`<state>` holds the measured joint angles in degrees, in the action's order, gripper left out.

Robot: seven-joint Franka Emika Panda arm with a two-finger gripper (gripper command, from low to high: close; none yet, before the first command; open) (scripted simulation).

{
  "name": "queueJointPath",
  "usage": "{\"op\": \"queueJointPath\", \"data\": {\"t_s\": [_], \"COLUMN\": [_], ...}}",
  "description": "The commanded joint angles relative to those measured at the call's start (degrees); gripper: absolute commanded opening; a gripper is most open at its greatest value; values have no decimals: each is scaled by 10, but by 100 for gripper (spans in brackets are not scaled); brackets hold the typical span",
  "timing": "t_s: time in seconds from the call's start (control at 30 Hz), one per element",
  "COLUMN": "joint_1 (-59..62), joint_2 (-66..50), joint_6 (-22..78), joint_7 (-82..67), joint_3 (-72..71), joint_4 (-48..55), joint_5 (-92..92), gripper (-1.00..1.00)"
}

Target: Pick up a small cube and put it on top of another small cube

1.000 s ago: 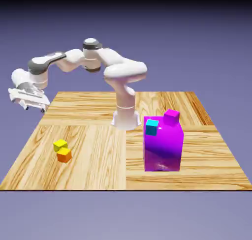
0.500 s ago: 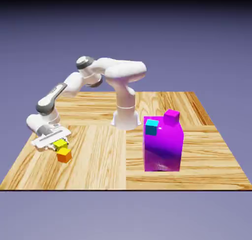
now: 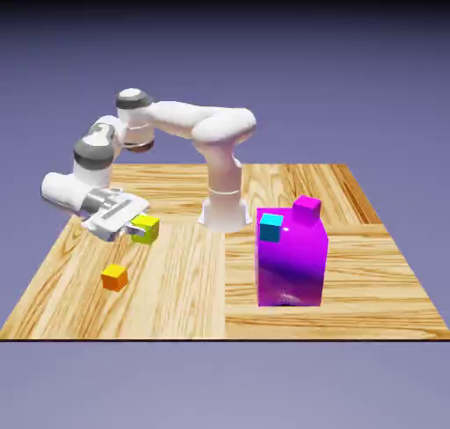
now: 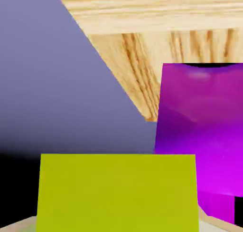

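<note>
The small yellow cube point(image 3: 146, 228) hangs above the table at the exterior view's left, with my gripper point(image 3: 138, 228) shut on it. In the hand view the yellow cube point(image 4: 117, 192) fills the bottom of the picture and hides the fingertips. An orange cube point(image 3: 113, 277), about the same size, rests on the wood below and to the left of the held cube, apart from it. A cyan cube point(image 3: 271, 227) sits on the front left corner of the tall magenta block point(image 3: 291, 262).
The tall magenta block point(image 4: 201, 136) stands at the exterior view's right, with a small magenta cube point(image 3: 306, 209) on its back corner. The wooden table point(image 3: 176, 278) stretches far behind the orange cube, and its edge point(image 4: 114, 69) shows in the hand view.
The gripper came down from the far left, shut on the yellow cube beside the orange one, then lifted it up and to the right. The orange cube stayed put.
</note>
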<state>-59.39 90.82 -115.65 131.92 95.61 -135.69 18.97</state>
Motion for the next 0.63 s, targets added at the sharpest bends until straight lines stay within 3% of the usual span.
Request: {"op": "queueJointPath", "data": {"t_s": [0.0, 0.3, 0.5, 0.53, 0.6], "joint_1": [-21, -206, -264, -264, -250], "joint_2": [5, 47, 83, 83, 76], "joint_6": [-10, -104, -188, -188, -168], "joint_7": [18, 182, 228, 228, 219], "joint_3": [-8, -74, 2, 2, -15], "joint_4": [-17, -169, -202, -202, -196], "joint_5": [2, 18, 117, 117, 92], "gripper": [-100, -100, -100, 100, 100]}}
